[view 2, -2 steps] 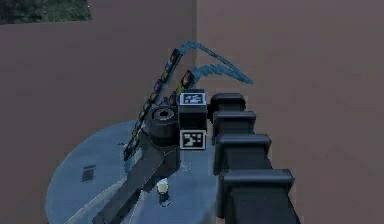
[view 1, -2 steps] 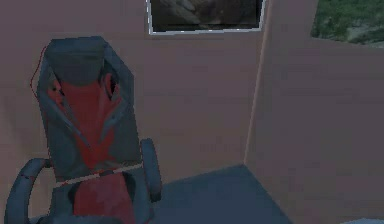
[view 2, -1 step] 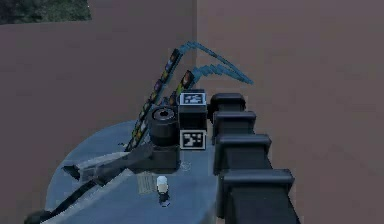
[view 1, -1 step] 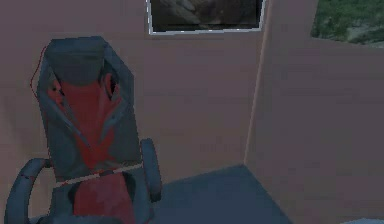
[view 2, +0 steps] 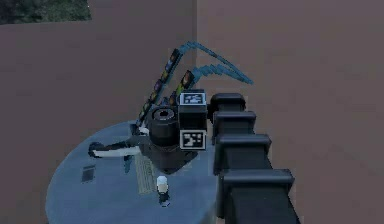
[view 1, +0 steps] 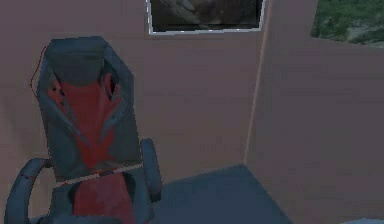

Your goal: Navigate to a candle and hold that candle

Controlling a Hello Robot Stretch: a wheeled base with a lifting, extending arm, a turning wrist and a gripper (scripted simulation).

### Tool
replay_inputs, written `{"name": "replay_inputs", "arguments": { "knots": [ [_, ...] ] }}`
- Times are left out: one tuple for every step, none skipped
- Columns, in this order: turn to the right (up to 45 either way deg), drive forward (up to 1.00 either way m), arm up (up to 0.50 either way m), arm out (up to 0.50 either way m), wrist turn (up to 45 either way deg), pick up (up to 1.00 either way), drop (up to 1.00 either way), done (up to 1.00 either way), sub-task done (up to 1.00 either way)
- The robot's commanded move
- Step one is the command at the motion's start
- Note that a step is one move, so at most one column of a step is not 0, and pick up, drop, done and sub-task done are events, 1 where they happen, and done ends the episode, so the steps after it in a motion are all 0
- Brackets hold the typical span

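Gripper (view 2: 112, 150) at a round blue-grey table (view 2: 70, 185) — you cannot tell if it holds anything.
A small white upright stub (view 2: 162, 184) stands on this table near the gripper; brown walls (view 2: 300, 60) behind — ahead you see a dark chair (view 1: 88, 110) with a red stripe.
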Motion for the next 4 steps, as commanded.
{"name": "replay_inputs", "arguments": {
  "knots": [
    [0.0, 0.0, 0.0, 0.0, 24.0, 0.0, 0.0, 0.0, 0.0],
    [0.0, 0.0, -0.3, 0.0, 0.0, 0.0, 0.0, 0.0, 0.0],
    [0.0, 0.0, 0.0, 0.0, 0.0, 1.0, 0.0, 0.0, 0.0],
    [0.0, 0.0, 0.1, 0.0, 0.0, 0.0, 0.0, 0.0, 0.0]
  ]
}}
